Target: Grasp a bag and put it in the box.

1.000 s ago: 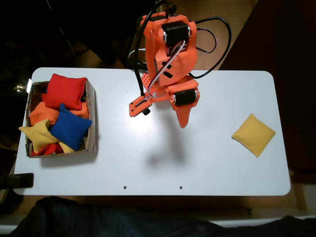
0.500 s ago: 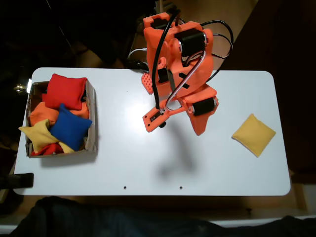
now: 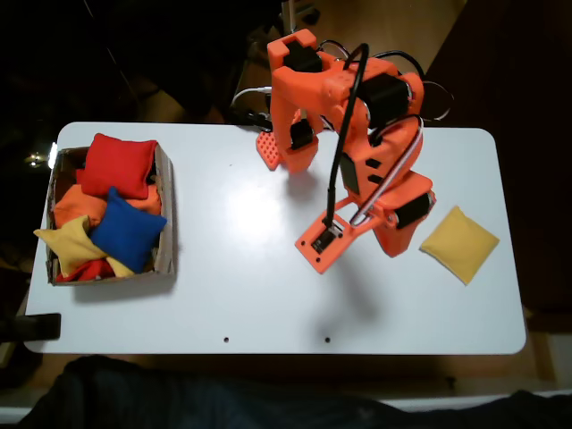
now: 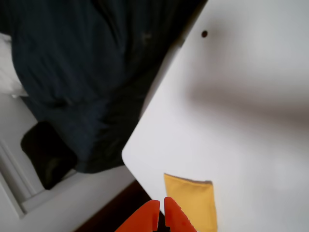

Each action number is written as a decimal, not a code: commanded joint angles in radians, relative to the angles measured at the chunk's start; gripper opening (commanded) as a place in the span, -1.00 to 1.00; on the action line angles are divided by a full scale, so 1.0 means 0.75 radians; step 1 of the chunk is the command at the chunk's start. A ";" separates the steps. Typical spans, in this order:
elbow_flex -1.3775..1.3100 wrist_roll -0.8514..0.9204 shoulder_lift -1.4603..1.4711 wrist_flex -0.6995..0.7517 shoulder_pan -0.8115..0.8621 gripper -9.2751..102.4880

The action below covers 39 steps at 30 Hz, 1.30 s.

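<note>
Wrist view: gripper (image 4: 161, 212) fingertips pressed nearly together, pinching nothing, just short of the bag (image 4: 193, 198), which lies flat near the white table (image 4: 251, 121) corner. Fixed view: orange arm (image 3: 357, 152) leans toward the bag (image 3: 459, 243) at right; the box (image 3: 164, 214) sits at far left, well apart, holding red, blue, orange and yellow beanbags.

White table (image 3: 268, 295) w/ rounded corners; wood floor (image 3: 420, 36) behind, surroundings dark, dim light.
</note>
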<state>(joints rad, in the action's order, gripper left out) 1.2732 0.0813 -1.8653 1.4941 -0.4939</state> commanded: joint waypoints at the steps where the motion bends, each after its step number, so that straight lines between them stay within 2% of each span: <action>1: -0.106 0.014 0.039 -0.029 -0.014 -0.83; 9: -0.252 0.055 0.219 -0.051 -0.043 -0.82; 30: -0.311 0.380 0.481 -0.311 -0.278 -0.82; 39: -0.311 0.417 0.565 -0.423 -0.368 -0.77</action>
<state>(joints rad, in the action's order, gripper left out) 1.0907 0.3758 -1.4389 1.2072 -0.7470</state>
